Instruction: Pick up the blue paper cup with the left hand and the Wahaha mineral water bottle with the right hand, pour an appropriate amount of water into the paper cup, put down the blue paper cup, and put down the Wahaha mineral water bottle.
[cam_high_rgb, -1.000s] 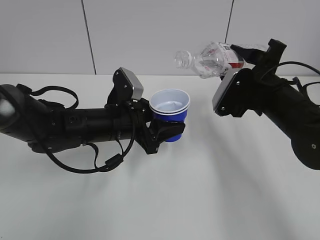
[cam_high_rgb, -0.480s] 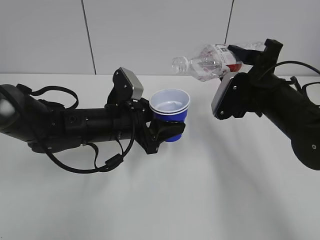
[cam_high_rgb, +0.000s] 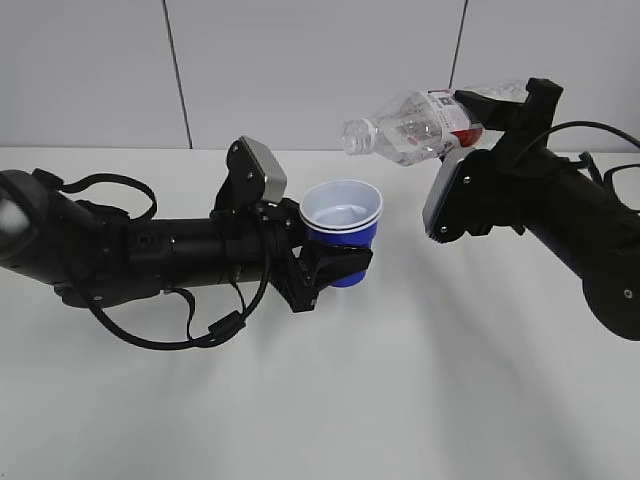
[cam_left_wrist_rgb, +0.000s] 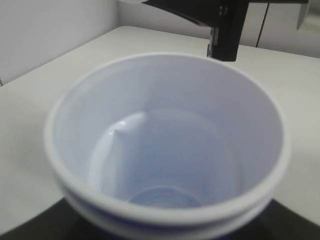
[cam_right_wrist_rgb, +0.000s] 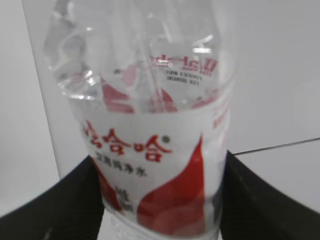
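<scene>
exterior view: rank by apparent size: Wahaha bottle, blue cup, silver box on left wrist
1. Wahaha mineral water bottle
2. blue paper cup
3. silver-grey box; it looks much smaller than the cup, so that ranking is sure.

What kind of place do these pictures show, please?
Probably a robot test bench or lab, not a home: a plain white table, a bare grey panelled wall, and two black arms, the left claw holding a blue paper cup, the right holding a water bottle.

You're looking at two chunky matte-black arms: the left hand (cam_high_rgb: 334, 266) is wearing looping black cables and a silver-grey wrist box, and the right hand (cam_high_rgb: 487, 102) is sporting a similar grey-edged box.
</scene>
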